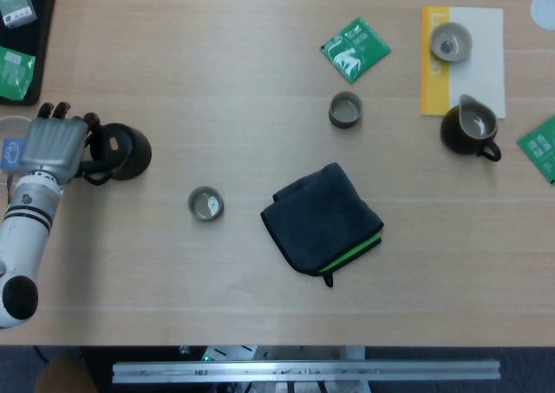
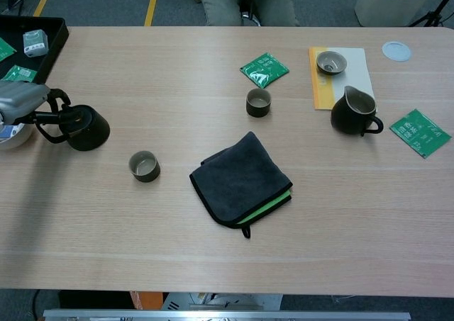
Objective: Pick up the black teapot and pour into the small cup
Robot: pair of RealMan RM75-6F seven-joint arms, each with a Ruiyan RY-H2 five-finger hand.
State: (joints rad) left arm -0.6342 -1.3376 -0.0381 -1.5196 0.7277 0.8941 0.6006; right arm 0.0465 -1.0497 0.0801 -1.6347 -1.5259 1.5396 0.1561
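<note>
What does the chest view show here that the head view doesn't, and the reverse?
Only the chest view shows a seated person's legs beyond the table and a white bin on the floor. Only the head view shows the left forearm. Both show the left hand at the black teapot, the small cup, the dark cloth and the pitcher.

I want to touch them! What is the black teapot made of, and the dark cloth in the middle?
The black teapot looks like glazed ceramic or maybe cast iron: dark, smooth, slightly shiny, with a thin looped handle. I cannot tell which. The folded cloth looks like soft microfiber: matte, fuzzy dark grey, with a bright green layer showing at its edge.
</note>
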